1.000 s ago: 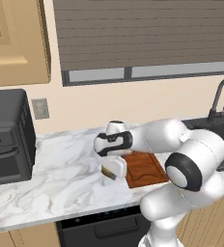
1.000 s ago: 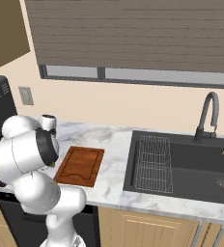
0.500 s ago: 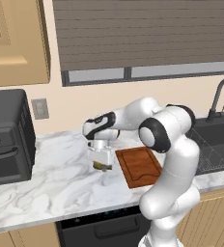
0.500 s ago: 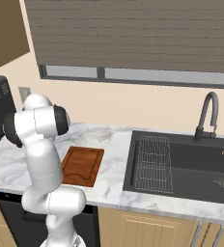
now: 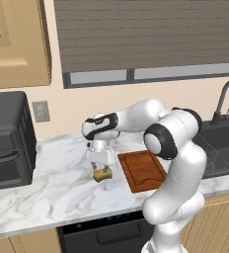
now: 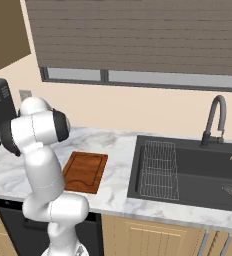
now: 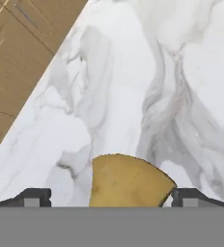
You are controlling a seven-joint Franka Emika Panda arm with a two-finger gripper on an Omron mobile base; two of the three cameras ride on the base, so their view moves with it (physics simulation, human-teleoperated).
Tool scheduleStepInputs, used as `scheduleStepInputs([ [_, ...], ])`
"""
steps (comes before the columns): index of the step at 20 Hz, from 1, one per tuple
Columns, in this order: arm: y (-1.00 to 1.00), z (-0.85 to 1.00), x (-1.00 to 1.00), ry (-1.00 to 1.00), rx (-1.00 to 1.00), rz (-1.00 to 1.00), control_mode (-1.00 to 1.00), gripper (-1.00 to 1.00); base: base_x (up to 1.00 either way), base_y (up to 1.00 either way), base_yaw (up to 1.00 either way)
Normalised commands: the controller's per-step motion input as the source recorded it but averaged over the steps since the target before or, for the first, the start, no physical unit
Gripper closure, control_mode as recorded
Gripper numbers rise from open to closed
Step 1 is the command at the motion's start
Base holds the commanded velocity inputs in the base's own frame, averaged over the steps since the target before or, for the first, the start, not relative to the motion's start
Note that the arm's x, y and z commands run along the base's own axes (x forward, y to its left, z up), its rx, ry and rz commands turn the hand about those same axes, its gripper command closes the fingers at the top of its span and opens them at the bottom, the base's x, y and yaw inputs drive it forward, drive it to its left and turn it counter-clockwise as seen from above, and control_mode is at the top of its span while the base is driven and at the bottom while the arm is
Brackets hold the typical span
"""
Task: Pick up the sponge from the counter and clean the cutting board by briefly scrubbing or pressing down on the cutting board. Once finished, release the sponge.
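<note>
Sponge (image 5: 102, 173) sits between the spread fingers of the gripper (image 5: 102, 171) on the counter (image 5: 47, 188), seemingly just let go; cutting board (image 5: 141, 170) lies just beside.

a black oven (image 5: 8, 141) stands at the left end of the worktop, against the wall. a pale outlet plate (image 5: 41, 111) sits on the wall just beside it. a dark sink (image 6: 188, 172) lies at the right, with a wire rack (image 6: 159, 169) in its left part and a dark curved tap (image 6: 214, 120) behind. a window (image 6: 138, 42) with lowered blinds runs above.
</note>
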Motion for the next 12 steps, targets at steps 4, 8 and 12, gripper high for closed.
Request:
scheduleStepInputs([
  [4,-0.11,0.63,-0.38,-0.31,0.0,0.0,-1.0,-1.0,0.0,0.0,0.0],
  [8,-0.14,0.62,-0.51,-0.34,0.0,-0.01,-1.0,-1.0,0.0,0.0,0.0],
  [12,-0.23,0.71,-0.55,-0.32,0.0,-0.02,-1.0,-1.0,0.0,0.0,0.0],
])
